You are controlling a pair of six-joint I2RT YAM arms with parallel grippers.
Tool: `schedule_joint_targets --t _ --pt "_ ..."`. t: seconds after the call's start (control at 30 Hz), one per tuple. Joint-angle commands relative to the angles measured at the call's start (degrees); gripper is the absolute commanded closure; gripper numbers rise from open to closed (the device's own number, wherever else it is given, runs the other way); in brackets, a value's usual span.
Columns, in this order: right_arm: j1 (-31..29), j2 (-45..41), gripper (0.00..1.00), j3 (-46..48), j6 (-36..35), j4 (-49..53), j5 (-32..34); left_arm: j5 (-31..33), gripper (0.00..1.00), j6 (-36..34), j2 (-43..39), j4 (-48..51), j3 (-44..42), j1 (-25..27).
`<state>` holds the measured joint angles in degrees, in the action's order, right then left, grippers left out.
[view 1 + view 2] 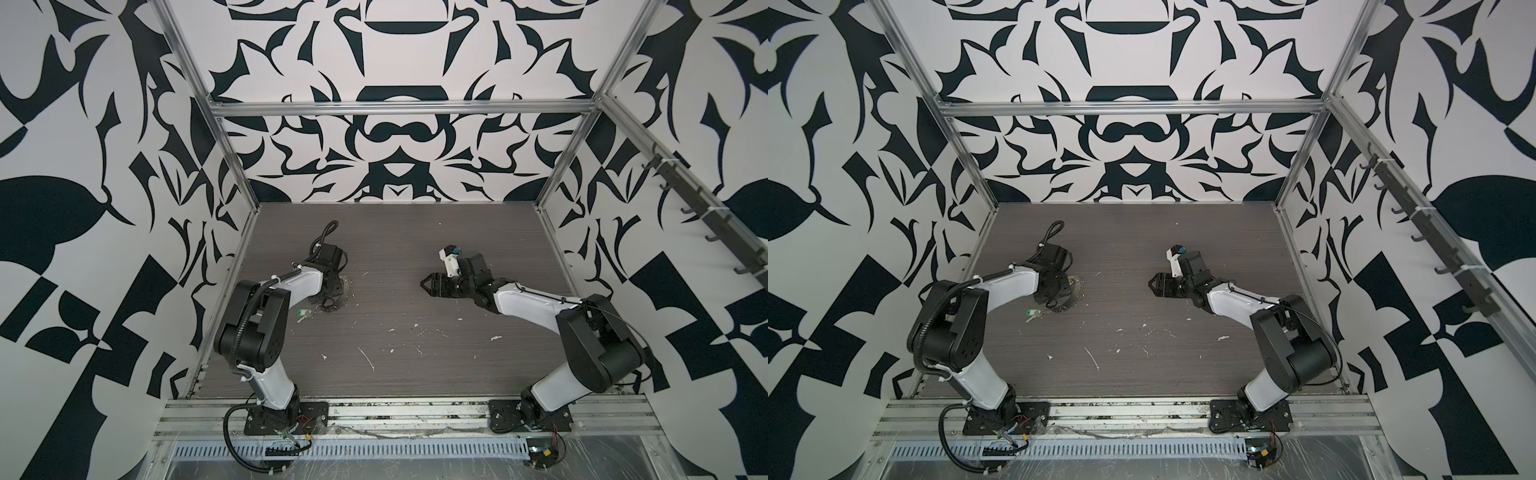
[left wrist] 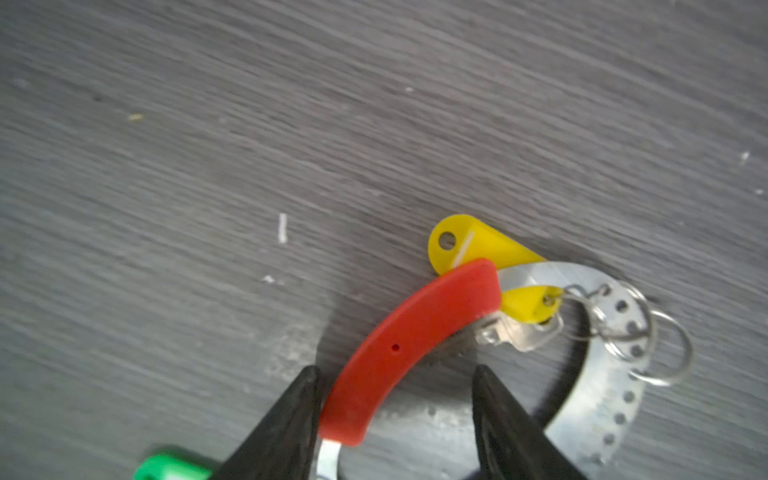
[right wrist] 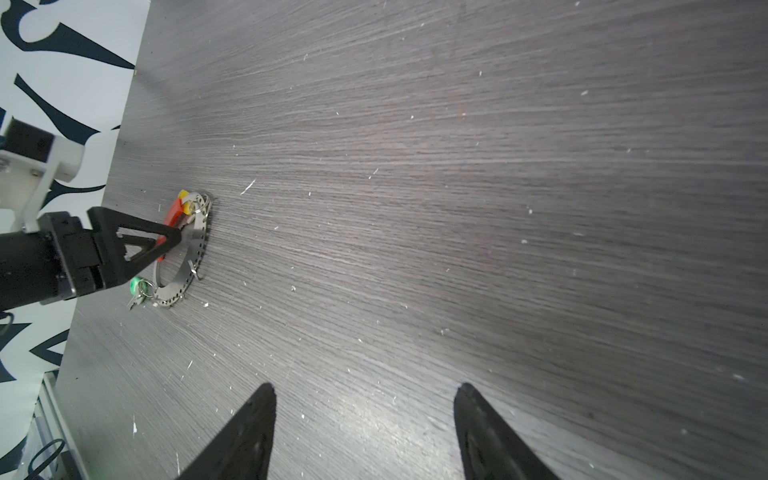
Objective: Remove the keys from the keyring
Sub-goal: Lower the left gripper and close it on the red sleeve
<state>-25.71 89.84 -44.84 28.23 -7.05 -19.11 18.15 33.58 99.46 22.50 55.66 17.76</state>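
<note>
Well forward on the grey table (image 1: 415, 249), the green key (image 1: 304, 312) lies nearest the front edge, just beside the near arc of the keyring (image 1: 331, 308) and off to one side of the left gripper (image 2: 395, 374). In the left wrist view only a corner of the green key (image 2: 174, 467) shows beside one black fingertip. Just behind it the left gripper hangs low over the keyring with its jaws apart, straddling the red end (image 2: 415, 345). One fingertip touches the red piece's outer edge, while bare table shows between the red piece and the other fingertip, so nothing is clamped. Past the tip of the red end lies the yellow key (image 2: 469, 241), crossed by the silver strip so that yellow shows on both sides of it, with a silvery metal key (image 2: 511, 336) touching it. Across the table, well apart from all this, the right gripper (image 3: 365, 399) hovers with its jaws wide over bare wood, holding nothing. By count there are at least three keys, green and yellow among them, and one keyring. At least two wire rings (image 2: 688, 353) sit at the yellow key's end, and another wire ring (image 3: 145, 286) lies by the green key. The keyring is a flat, pale metal band bent into an open curve, pierced by a row of small holes, with a smooth red sleeve over one end. The green and yellow keys have small oblong plastic tags, the yellow one with a round hole.
</note>
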Motion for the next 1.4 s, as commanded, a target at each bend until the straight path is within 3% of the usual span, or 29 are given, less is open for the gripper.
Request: schedule_joint_targets --t 0.0,0.4,0.63,0.77,0.87,0.93,1.13,1.37 --pt "-0.2 -0.6 0.3 -0.9 -1.2 -0.7 -0.3 0.4 0.46 0.7 2.0 4.8 1.1 0.0" --pt "-0.2 -0.5 0.29 -0.7 -1.0 -1.1 0.1 -7.2 0.65 4.3 2.3 4.5 0.7 9.4" --pt "-0.2 -0.1 0.3 -0.9 -0.2 -1.2 -0.7 -7.2 0.74 5.9 0.6 4.5 1.4 14.9" --pt "-0.2 0.3 0.3 -1.0 0.2 -1.3 -1.4 -6.2 0.74 6.6 1.3 5.0 1.5 15.5" --pt "-0.2 0.3 0.3 -1.0 0.2 -1.3 -1.4 -2.8 0.54 6.6 1.3 5.6 1.5 16.1" --pt "-0.2 0.2 0.3 -1.0 0.2 -1.3 -1.4 -1.1 0.5 6.0 1.4 5.6 1.9 16.6" --pt "-0.2 0.0 0.3 -1.2 0.6 -1.2 -1.9 3.7 0.56 3.7 5.1 6.7 5.3 17.4" --pt "-0.2 -2.1 0.3 -1.1 0.0 -0.1 -1.5 2.9 0.67 3.2 9.2 8.9 6.6 17.5"
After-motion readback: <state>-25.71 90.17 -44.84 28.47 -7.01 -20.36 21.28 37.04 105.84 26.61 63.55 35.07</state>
